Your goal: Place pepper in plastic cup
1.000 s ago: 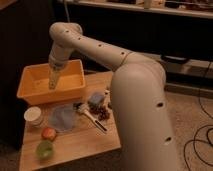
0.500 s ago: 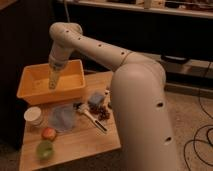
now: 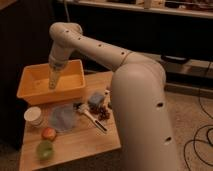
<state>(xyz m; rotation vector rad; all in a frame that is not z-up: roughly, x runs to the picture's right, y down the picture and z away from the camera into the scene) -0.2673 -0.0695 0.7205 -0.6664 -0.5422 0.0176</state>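
Note:
My gripper (image 3: 52, 83) hangs at the end of the long white arm and points down into the orange bin (image 3: 30, 93) at the back left of the wooden table. The plastic cup (image 3: 45, 149), short and light green, stands near the table's front left corner, well in front of the gripper. No slim green pepper shows; it is hidden or out of view.
A round red-orange fruit (image 3: 48, 133) lies just behind the green cup. A white cup (image 3: 34, 116) stands at the left edge. A grey-blue cloth (image 3: 63, 117), a blue object (image 3: 96, 100), a dark utensil (image 3: 94, 119) and a dark red cluster (image 3: 104, 114) lie mid-table. My arm's bulk covers the right side.

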